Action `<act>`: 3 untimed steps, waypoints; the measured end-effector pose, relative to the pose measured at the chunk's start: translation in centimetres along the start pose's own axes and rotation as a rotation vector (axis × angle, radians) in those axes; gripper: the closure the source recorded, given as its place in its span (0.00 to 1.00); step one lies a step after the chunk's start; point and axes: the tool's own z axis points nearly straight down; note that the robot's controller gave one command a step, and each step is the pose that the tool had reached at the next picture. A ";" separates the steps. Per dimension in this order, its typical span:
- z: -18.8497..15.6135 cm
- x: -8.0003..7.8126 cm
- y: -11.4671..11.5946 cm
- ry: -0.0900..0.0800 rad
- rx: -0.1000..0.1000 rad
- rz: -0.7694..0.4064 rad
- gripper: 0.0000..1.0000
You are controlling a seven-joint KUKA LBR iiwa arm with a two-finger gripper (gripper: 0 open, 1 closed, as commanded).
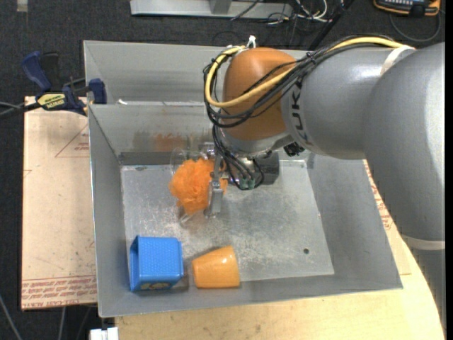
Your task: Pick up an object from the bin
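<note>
— How far has it got?

— Not far, by my reckoning. The gripper (pixel 212 191) is down low in the bin (pixel 106 190), close to the middle, a touch toward eleven o'clock. It's right up against an orange puff (pixel 190 181). The puff sits on the gripper's nine o'clock side, touching it or as near as makes no difference.

— Has it got hold of it?

— I can't tell. The puff hides that side of the gripper, so I couldn't say whether it's wide or pinched. Nor can I see whether the puff rests on the floor or is off it.

— Anything else in there?

— A blue box (pixel 156 262) at seven o'clock, and an orange cup (pixel 216 268) lying on its side at six, just beside the box. Both are well apart from the gripper.

— So what's left?

— Nearly all of it, I'd judge: a sure grip, then the lift clear of the bin. Nothing is out yet.
</note>
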 end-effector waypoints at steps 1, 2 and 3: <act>2.4 -0.7 0.4 -0.006 -0.001 -0.044 0.00; 4.9 -1.4 0.1 -0.004 -0.001 -0.078 0.00; 5.7 -1.8 0.5 -0.007 -0.001 -0.099 1.00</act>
